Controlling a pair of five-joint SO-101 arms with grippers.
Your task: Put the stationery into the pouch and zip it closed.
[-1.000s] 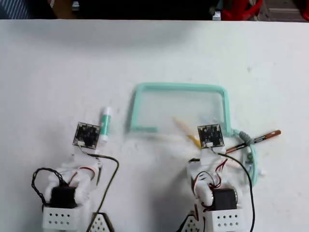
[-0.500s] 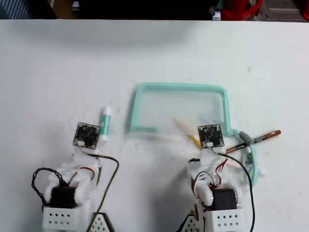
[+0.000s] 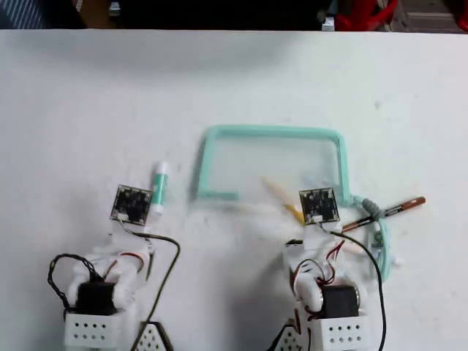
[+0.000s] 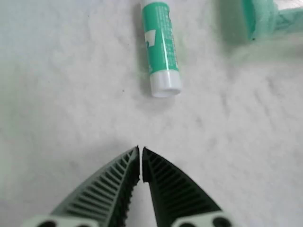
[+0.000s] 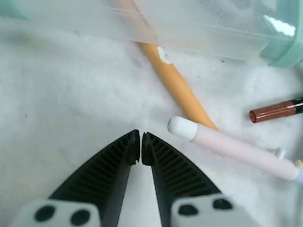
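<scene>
A clear pouch with a mint-green zip border (image 3: 272, 132) lies flat at the table's middle. A green and white glue stick (image 3: 159, 188) (image 4: 160, 45) lies to its left, just beyond my left gripper (image 4: 141, 150), which is shut and holds nothing. Near the pouch's front right corner lie an orange pen (image 5: 175, 82), a pale pink pen (image 5: 236, 147) and a brown pen (image 3: 387, 210) (image 5: 275, 109). My right gripper (image 5: 141, 136) is shut with nothing in it, its tips a short way from the pink pen's cap.
Both arm bases (image 3: 95, 307) (image 3: 329, 311) sit at the table's front edge with cables trailing. The white table (image 3: 88, 95) stretches wide behind and to the left of the pouch. A dark room edge runs along the far side.
</scene>
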